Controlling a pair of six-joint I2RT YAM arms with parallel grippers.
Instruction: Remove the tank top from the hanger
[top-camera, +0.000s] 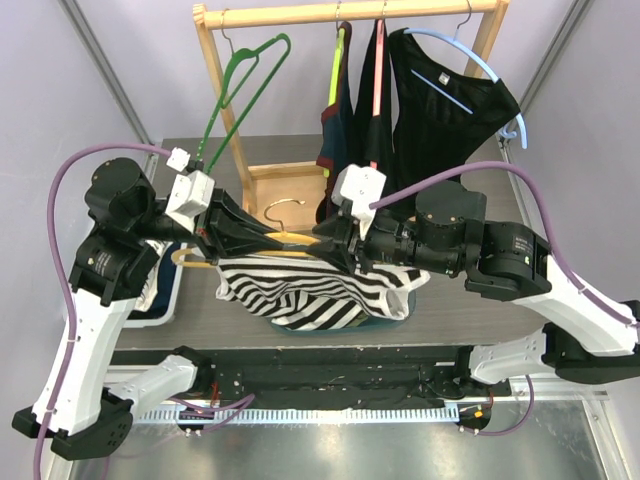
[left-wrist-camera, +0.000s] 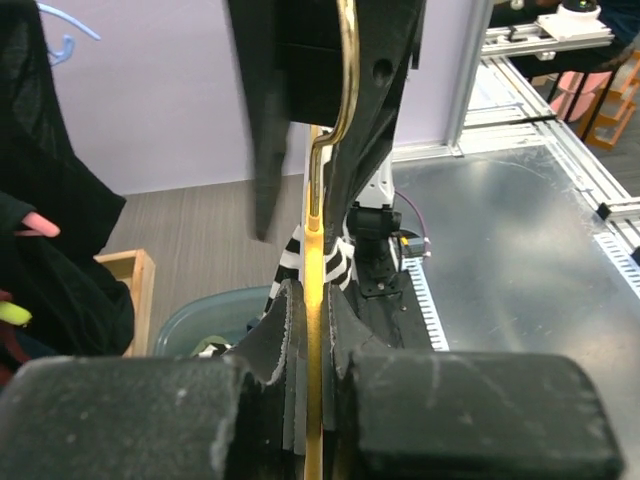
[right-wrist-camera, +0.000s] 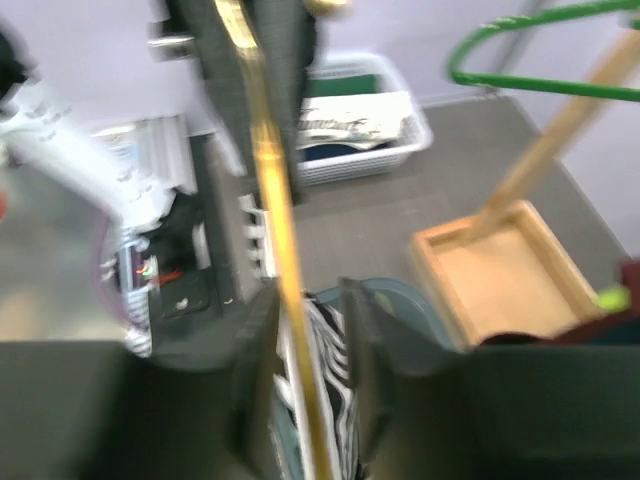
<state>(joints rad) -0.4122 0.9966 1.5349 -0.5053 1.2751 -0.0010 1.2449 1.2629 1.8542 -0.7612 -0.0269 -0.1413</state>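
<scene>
A black-and-white striped tank top hangs from a gold wire hanger over a teal bin at the table's middle. My left gripper is shut on the hanger's bar; in the left wrist view both pads press the gold wire. My right gripper faces it from the right. In the blurred right wrist view its jaws stand apart around the gold wire and the striped cloth, the wire near the left finger.
A wooden clothes rack stands behind, with a green hanger, black garments on a blue hanger and a wooden base tray. A white basket with folded cloth sits at the left.
</scene>
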